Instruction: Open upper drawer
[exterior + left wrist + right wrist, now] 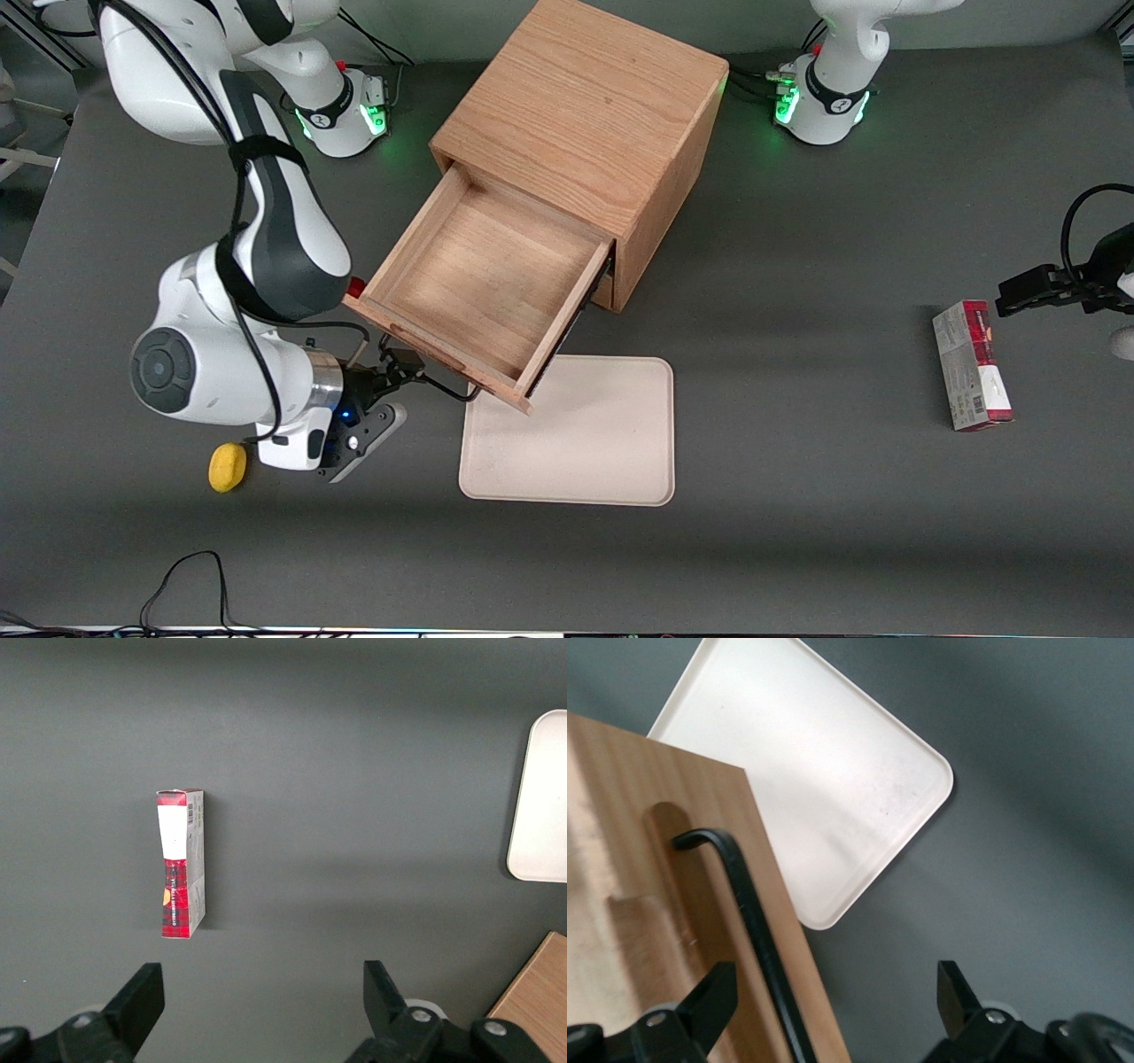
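The upper drawer [478, 266] of the oak cabinet [585, 106] stands pulled far out toward the front camera, and its wooden inside is bare. Its front panel [656, 859] carries the long black bar handle [749, 904]. My right gripper [400, 386] sits just in front of that panel, at the drawer's corner toward the working arm's end. In the right wrist view the gripper [833, 1001] is open. The handle runs between its fingers [713, 997], close to one of them, and they are not closed on it. The lower drawer is hidden under the open one.
A cream tray [576, 434] lies flat on the grey table, and the open drawer's corner overhangs its edge [824, 788]. A small yellow object [228, 466] lies beside my wrist. A red and white box [970, 363] lies toward the parked arm's end.
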You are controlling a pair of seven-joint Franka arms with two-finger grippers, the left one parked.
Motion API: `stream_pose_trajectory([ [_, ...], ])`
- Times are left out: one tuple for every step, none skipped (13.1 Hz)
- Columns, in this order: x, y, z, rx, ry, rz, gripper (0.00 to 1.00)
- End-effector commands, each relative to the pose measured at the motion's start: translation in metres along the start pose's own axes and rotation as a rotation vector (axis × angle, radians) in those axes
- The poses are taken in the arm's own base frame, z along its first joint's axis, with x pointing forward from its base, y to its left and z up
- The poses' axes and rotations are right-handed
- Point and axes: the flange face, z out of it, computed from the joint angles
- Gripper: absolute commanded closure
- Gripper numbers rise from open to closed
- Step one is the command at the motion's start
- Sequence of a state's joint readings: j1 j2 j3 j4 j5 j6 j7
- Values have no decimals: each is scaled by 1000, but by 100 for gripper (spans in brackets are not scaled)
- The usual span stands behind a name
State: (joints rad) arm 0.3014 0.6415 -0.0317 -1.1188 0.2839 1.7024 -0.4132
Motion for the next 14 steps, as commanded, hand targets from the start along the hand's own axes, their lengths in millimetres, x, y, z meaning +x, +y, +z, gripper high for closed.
stream_pose_trajectory([
  [-22,-5,-52,-44,-4,-25,0],
  [-39,-13,-67,-32,-54,-22,0],
  [-58,-16,-82,-63,-84,-4,0],
  [-77,-22,-92,-95,-104,5,0],
  [-94,-23,-102,-119,-114,35,0],
  [-115,-9,-107,-134,-128,114,0],
  [-139,8,-108,-136,-139,219,0],
  [-163,12,-120,-145,-115,289,0],
  [-193,16,-127,-146,-79,330,0],
  [-216,16,-133,-141,-56,357,0],
  [-230,21,-139,-136,-46,375,0],
  [-237,25,-142,-152,-62,381,0],
  [-241,30,-148,-184,-62,387,0],
  [-245,36,-153,-188,-51,400,0],
])
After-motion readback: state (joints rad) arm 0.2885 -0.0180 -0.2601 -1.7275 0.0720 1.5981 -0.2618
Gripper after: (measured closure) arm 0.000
